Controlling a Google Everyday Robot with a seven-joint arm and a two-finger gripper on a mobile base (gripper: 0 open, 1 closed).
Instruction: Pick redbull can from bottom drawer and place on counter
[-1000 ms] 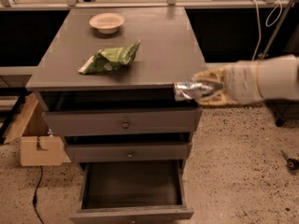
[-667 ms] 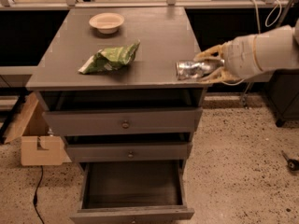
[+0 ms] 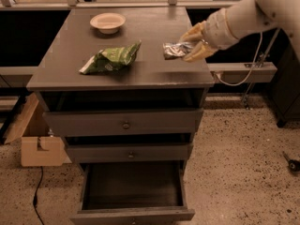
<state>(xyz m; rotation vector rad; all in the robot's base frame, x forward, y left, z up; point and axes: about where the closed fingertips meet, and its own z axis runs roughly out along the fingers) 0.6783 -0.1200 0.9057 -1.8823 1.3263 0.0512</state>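
Note:
My gripper (image 3: pixel 191 44) reaches in from the right over the right part of the counter (image 3: pixel 70 55). Its yellowish fingers (image 3: pixel 197 52) are shut on the redbull can (image 3: pixel 175 49), a shiny silver can held on its side, pointing left, just above the countertop. The bottom drawer (image 3: pixel 132 193) is pulled open below, and its dark interior shows nothing inside.
A green wrinkly snack bag (image 3: pixel 110 58) lies on the counter's middle left. A pale bowl (image 3: pixel 108 22) stands at the back left. Two upper drawers (image 3: pixel 124 124) are shut. A cardboard box (image 3: pixel 41 150) stands on the floor to the left. A cable (image 3: pixel 239 76) hangs at the right.
My gripper has lifted the can from beside the cabinet's front right corner, up and inward, to above the right part of the counter.

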